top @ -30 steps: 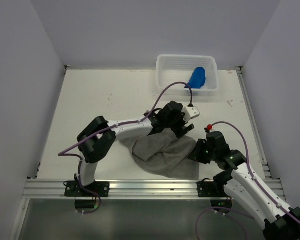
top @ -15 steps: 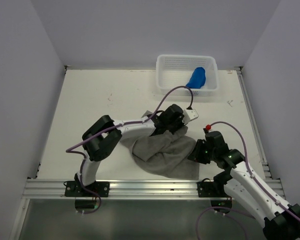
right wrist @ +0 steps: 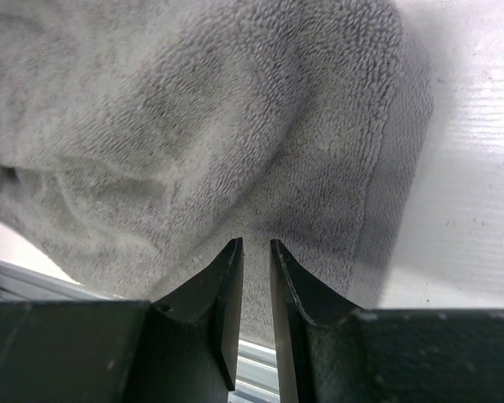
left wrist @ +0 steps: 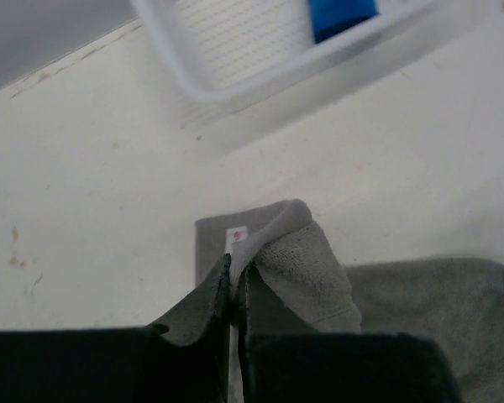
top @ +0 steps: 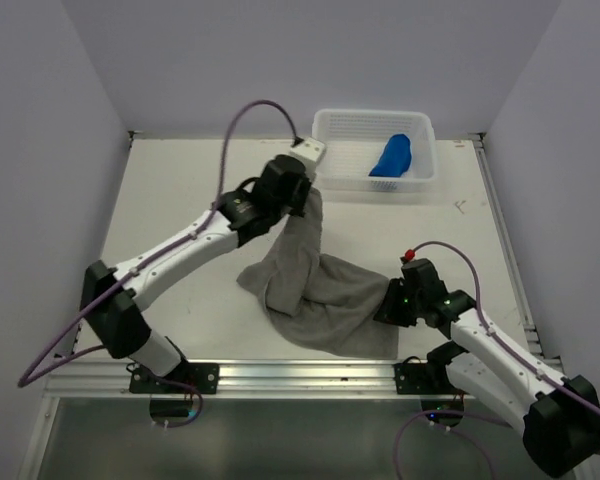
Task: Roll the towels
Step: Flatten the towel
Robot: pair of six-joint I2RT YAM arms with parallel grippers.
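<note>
The blue towel shows inside the basket rim.

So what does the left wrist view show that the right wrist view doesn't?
Only the left wrist: the basket with the blue towel in it, the white tag on the grey towel, and the left gripper shut on that tagged corner. Only the right wrist: the right gripper, jaws a slit apart over the towel's hemmed edge, and the metal rail. Both: the grey towel and bare table.
</note>
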